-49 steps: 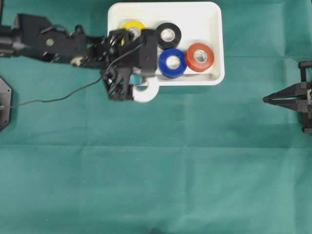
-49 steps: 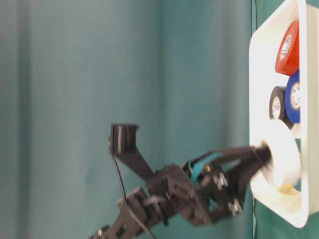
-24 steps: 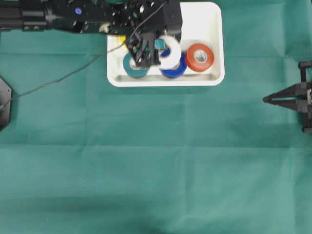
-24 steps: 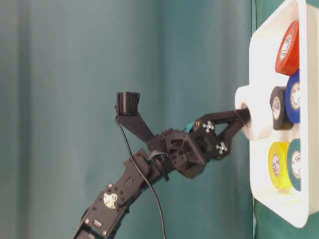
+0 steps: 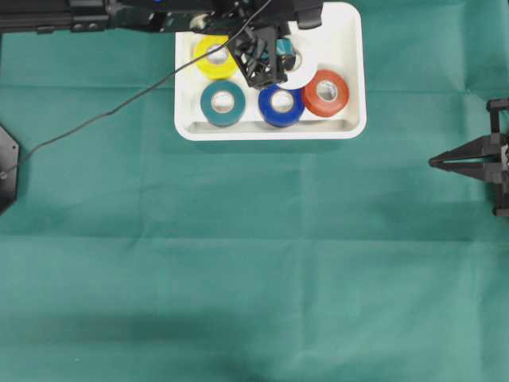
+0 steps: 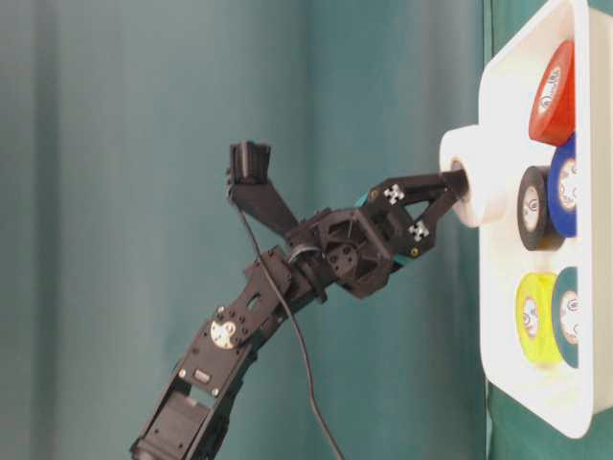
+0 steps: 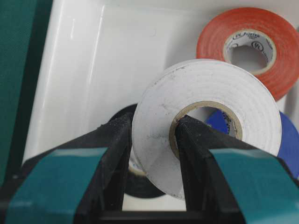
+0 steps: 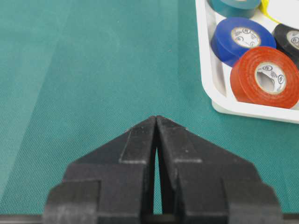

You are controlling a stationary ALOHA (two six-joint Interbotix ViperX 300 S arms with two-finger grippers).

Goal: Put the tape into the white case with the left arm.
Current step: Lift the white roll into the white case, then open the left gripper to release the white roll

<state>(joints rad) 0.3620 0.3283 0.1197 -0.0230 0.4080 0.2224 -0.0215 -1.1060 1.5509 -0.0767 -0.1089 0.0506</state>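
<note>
The white tape (image 7: 205,121), clamped through its core by the left end effector (image 7: 152,154), hangs tilted above the case (image 5: 350,48) near its far edge, over the black roll (image 6: 533,207), so release lies straight below.

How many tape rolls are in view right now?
6: yellow, teal, blue, red and black lie in the case; white is held by the left gripper.

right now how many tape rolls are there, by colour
yellow tape: 1
teal tape: 1
blue tape: 1
red tape: 1
black tape: 1
white tape: 1, held by the left gripper above the white case
total: 6
</note>
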